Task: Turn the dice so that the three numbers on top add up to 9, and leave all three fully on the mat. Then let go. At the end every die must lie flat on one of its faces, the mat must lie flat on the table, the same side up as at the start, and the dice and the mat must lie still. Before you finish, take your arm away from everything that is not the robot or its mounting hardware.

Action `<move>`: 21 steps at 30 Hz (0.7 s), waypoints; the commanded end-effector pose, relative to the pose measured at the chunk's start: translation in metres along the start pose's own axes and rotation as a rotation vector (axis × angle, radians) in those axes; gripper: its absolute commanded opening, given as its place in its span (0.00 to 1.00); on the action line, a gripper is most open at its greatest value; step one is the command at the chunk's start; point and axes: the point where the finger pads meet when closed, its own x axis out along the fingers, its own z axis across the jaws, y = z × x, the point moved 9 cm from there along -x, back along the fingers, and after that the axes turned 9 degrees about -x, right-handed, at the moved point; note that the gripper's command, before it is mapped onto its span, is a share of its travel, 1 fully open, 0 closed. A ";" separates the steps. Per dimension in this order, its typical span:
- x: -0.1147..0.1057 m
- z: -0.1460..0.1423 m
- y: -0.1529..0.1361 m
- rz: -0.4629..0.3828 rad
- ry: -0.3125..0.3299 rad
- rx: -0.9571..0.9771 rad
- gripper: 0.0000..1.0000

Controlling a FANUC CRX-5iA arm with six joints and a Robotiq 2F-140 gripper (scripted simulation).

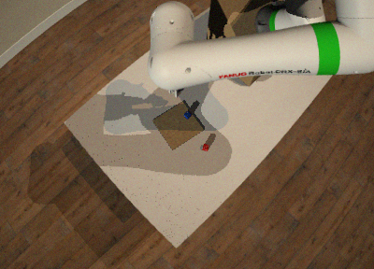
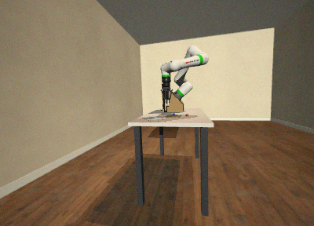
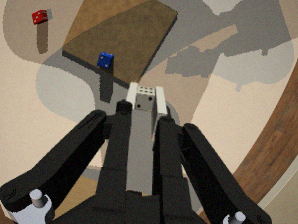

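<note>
My gripper (image 3: 144, 95) (image 2: 165, 110) is shut on a pale grey die (image 3: 145, 101), held raised just beyond the mat's near corner in the wrist view. One face shows two pips, the narrower face beyond it several. The arm hides this die in the top view. The brown square mat (image 1: 174, 139) (image 3: 145, 25) lies flat on the table. A blue die (image 1: 187, 115) (image 2: 173, 114) (image 3: 105, 60) sits on the mat near one edge. A red die (image 1: 205, 148) (image 2: 187, 114) (image 3: 39, 17) lies on the table, off the mat. Pips on the blue and red dice are too small to read surely.
The pale table (image 1: 164, 208) (image 2: 169, 125) carries the arm and a tan box (image 2: 175, 105) (image 1: 222, 3) near its base. The arm covers part of the table in the top view. Shadows fall across the mat. The table's edge and wooden floor (image 3: 270, 145) show at right in the wrist view.
</note>
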 end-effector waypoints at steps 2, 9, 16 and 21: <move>-0.001 -0.029 0.049 -0.007 -0.003 0.104 0.09; -0.001 -0.048 0.073 -0.007 -0.001 0.154 0.09; -0.001 -0.048 0.073 -0.007 -0.001 0.154 0.09; 0.000 -0.048 0.073 -0.007 -0.001 0.154 0.09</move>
